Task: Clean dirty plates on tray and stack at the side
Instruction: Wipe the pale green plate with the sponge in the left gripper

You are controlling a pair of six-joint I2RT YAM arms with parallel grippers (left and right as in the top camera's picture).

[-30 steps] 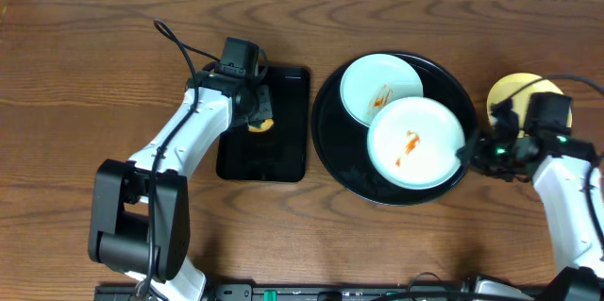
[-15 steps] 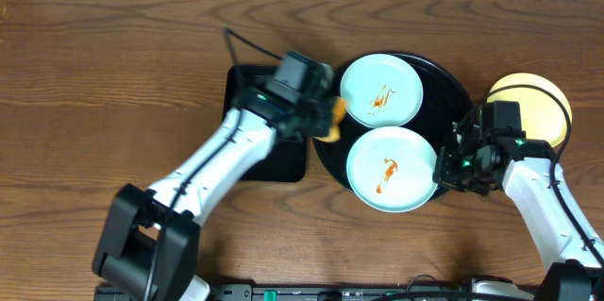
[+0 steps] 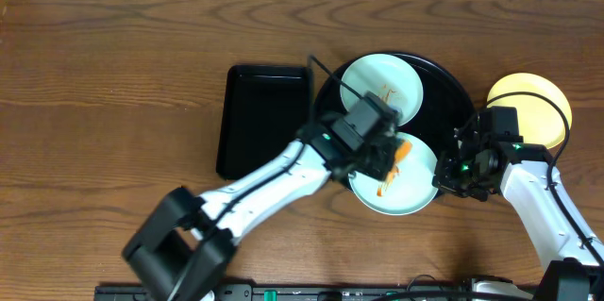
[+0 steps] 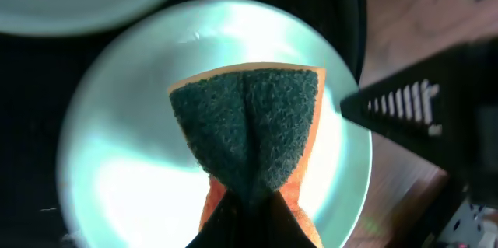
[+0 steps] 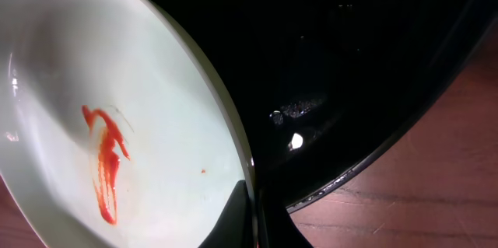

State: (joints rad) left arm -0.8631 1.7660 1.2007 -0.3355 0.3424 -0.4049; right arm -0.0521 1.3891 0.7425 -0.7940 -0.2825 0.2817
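Observation:
Two pale mint-white plates lie on the round black tray (image 3: 451,82). The far plate (image 3: 381,89) has a thin orange smear. The near plate (image 3: 408,192) has an orange-red smear (image 5: 105,162). My left gripper (image 3: 389,155) is shut on an orange sponge with a dark green scrub face (image 4: 249,135), held over the near plate (image 4: 117,170). My right gripper (image 3: 444,176) is shut on that plate's right rim (image 5: 226,124). The pale yellow plate (image 3: 536,98) sits on the table right of the tray.
A smaller rectangular black tray (image 3: 264,122) lies left of the round tray. The round tray's rim (image 5: 405,124) runs close to my right fingers, with brown wooden table (image 5: 436,201) beyond it. My right arm (image 3: 538,207) reaches in from the bottom right.
My left gripper carried the sponge from the rectangular tray rightward to over the near plate. My right gripper took the near plate's rim and the plate slid left; the yellow plate is uncovered.

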